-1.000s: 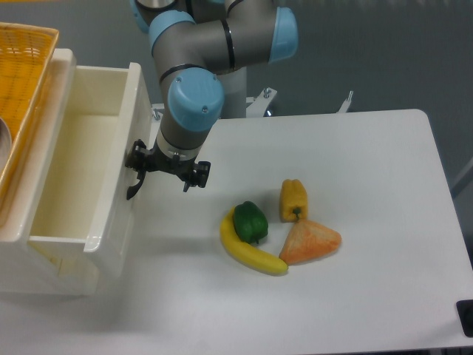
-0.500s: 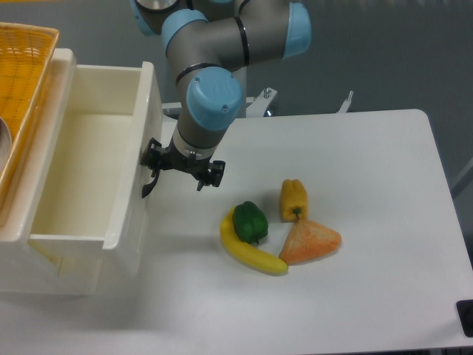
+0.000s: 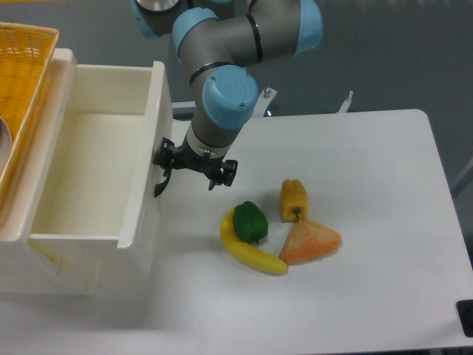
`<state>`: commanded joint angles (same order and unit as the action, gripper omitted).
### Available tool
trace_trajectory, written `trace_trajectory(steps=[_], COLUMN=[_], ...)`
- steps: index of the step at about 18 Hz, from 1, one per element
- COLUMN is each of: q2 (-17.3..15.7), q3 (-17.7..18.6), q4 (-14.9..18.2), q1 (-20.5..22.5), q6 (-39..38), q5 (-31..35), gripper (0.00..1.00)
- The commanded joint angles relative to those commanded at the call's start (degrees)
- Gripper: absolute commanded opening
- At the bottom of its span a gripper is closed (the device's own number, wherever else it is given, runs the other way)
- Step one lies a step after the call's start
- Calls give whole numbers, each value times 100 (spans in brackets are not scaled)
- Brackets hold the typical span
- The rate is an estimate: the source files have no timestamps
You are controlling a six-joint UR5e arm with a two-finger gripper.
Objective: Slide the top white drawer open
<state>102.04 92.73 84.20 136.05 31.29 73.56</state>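
On a white table (image 3: 355,296) lie one banana (image 3: 247,253), one green pepper (image 3: 250,220), one yellow pepper (image 3: 293,198) and one orange wedge (image 3: 310,242), while at left the drawer (image 3: 96,170) stands pulled out, the gripper (image 3: 194,171) at its front, jaws spread wide.

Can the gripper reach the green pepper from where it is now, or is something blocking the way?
Probably yes. The gripper sits at the top white drawer, and bare table lies between it and the green pepper.

Legible text, labels, brands, numbers, signs: none was readable on any item or part of the scene.
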Motion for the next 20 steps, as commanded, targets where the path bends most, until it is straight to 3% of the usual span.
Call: trace_trajectory(steps=[20], q2=[53], q3=[-97], q4=[246], q1=[132], q6=[62], q5=[-114], gripper=[100])
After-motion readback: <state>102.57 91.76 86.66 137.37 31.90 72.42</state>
